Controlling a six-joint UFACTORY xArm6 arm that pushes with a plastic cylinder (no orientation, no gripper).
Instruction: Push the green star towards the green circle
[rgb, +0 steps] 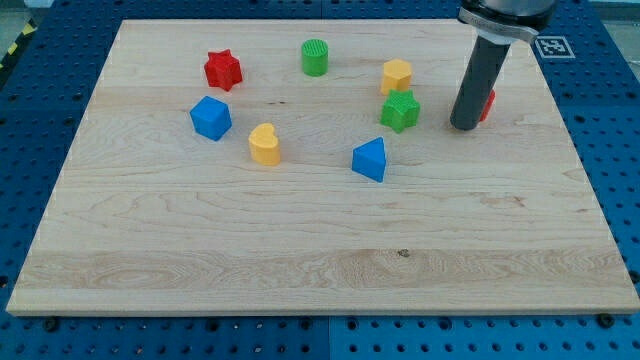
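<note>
The green star (400, 110) lies on the wooden board right of centre near the view's top. The green circle (315, 57) stands up and to the left of it, near the board's top edge. My tip (464, 126) rests on the board to the right of the green star, a short gap apart from it. The rod hides most of a red block (487, 104) just behind it.
A yellow hexagon block (397, 75) sits just above the green star. A blue triangular block (370, 159) lies below it. A yellow heart (265, 144), a blue cube (211, 117) and a red star (223, 70) lie to the left.
</note>
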